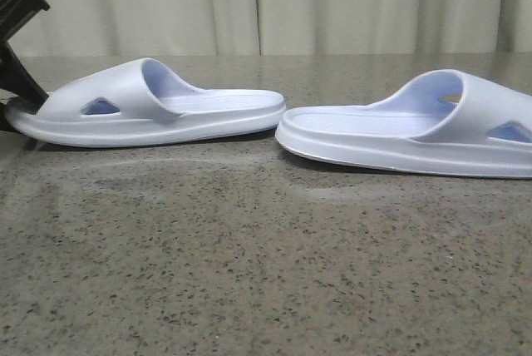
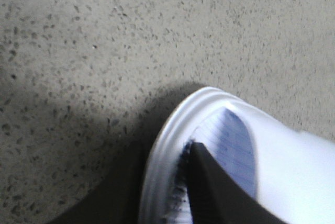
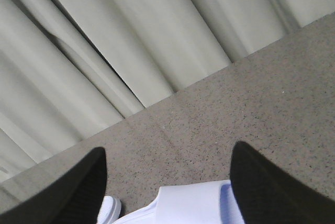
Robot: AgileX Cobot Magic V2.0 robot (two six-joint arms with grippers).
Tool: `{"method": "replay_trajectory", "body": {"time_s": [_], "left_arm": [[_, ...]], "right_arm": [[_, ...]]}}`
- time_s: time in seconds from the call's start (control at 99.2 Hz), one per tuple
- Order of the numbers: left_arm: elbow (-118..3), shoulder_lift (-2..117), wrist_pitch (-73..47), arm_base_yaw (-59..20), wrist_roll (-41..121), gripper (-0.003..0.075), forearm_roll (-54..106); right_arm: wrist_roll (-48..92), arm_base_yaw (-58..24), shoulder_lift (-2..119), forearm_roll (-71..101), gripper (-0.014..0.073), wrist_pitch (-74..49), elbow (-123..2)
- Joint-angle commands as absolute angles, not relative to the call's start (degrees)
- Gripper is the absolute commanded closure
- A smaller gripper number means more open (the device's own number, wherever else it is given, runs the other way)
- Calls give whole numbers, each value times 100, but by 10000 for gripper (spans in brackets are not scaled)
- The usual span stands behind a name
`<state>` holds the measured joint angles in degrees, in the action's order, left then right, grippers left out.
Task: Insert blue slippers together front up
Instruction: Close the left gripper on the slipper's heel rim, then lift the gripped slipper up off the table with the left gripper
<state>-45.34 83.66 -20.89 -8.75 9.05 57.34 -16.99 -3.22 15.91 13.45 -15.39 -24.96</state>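
The left gripper [image 1: 18, 81] sits at the toe end of the left slipper [image 1: 150, 106], at the far left of the front view. In the left wrist view one dark finger [image 2: 220, 192] lies inside the toe opening, against the ribbed footbed, while the other seems to run under or beside the sole — so it looks closed on the toe rim, though the pinch itself is not fully visible. The right gripper [image 3: 167, 182] stands wide open, its two dark fingers apart, with the strap of the right slipper [image 3: 193, 200] between and just below them; it holds nothing.

Both slippers lie flat, sole down, on the speckled table [image 1: 266, 273]. They lie in one line across the front view, heels nearly touching at the middle. The left one's long axis runs left to right with its toe pointing to the robot's left; the right slipper [image 1: 416, 127] mirrors it, toe to the robot's right.

The risks, as I judge them: the left hold is on a thin, springy foam edge at the far end of a long shoe, so a lift could let the heel sag, swing or peel out of the fingers. The right gripper, closing on the rounded strap, could squash it or slide off — and with toes opposed, one slipper must be turned before they can nest, which invites a collision at the heels.
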Motion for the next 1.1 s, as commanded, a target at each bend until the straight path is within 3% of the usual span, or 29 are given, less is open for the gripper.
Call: {"method": "replay_trajectory", "body": {"time_s": [0.0,0.04,0.393,1.088], "left_arm": [[-4644,8263,-2103,-900,970,679,5661],[-4644,8263,-2060,-900,1068,705,5597],[-4752,8109,-1951,-900,1225,703,5846],[-5044,6138,-2729,-900,1225,703,5973]], "right_arm": [[-1667,-291,1706,1352,160,-1063,-2694],[-1667,-291,1706,1352,160,-1063,-2694],[-1667,-291,1706,1352,160,-1063,-2694],[-1667,-291,1706,1281,160,-1062,-2694]]}}
